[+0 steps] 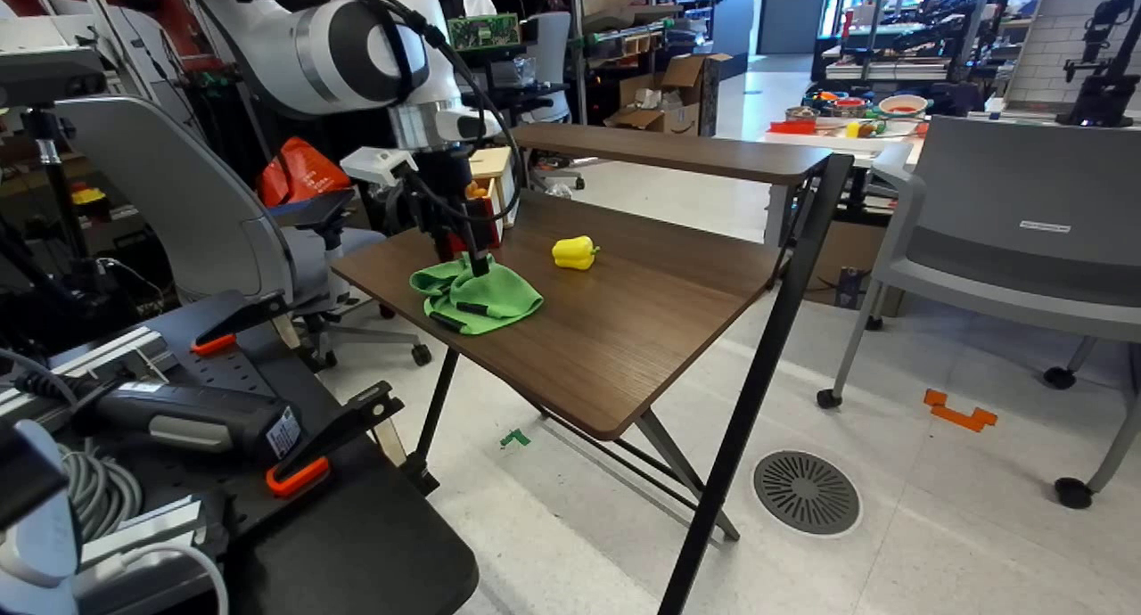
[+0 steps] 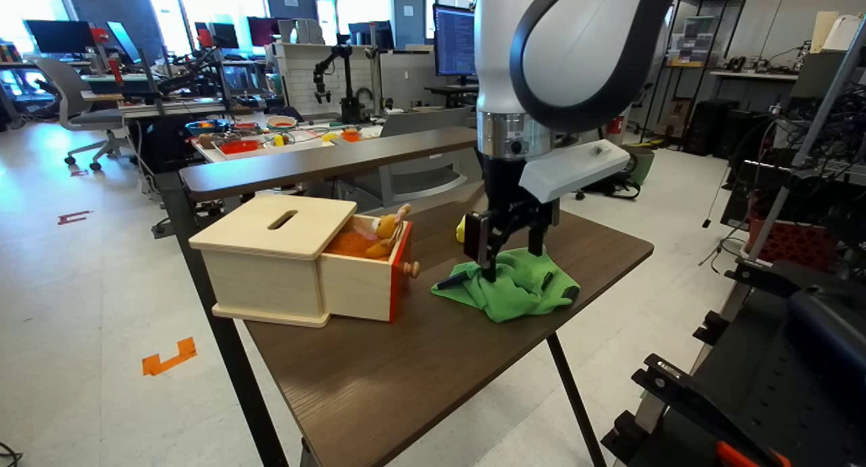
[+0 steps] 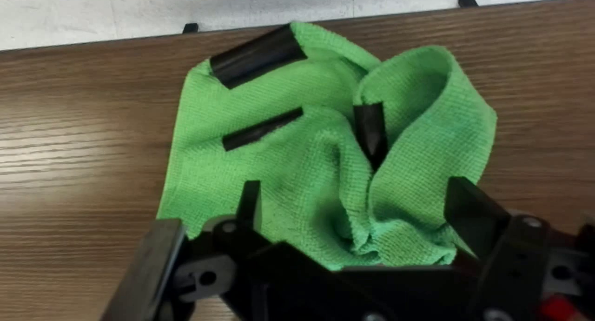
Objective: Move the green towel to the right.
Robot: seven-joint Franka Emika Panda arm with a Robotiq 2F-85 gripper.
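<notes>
The green towel (image 1: 499,299) lies crumpled on the brown table (image 1: 615,356), near one table edge. It shows in both exterior views (image 2: 517,301). Black strips are on its cloth. In the wrist view the towel (image 3: 279,97) fills the middle, with folds bunched between the fingers. My gripper (image 3: 354,190) is open and points down at the towel, with its fingers spread wide across the folds. In the exterior views the gripper (image 1: 461,257) is low over the towel, and one fingertip (image 2: 512,260) looks to be at the cloth. Whether it touches I cannot tell.
A yellow toy pepper (image 1: 575,253) lies on the table beside the towel. A wooden box (image 2: 264,277) stands near, its red-fronted drawer (image 2: 400,277) pulled out with an orange plush toy (image 2: 379,237) inside. A raised shelf (image 1: 660,150) runs along one table side.
</notes>
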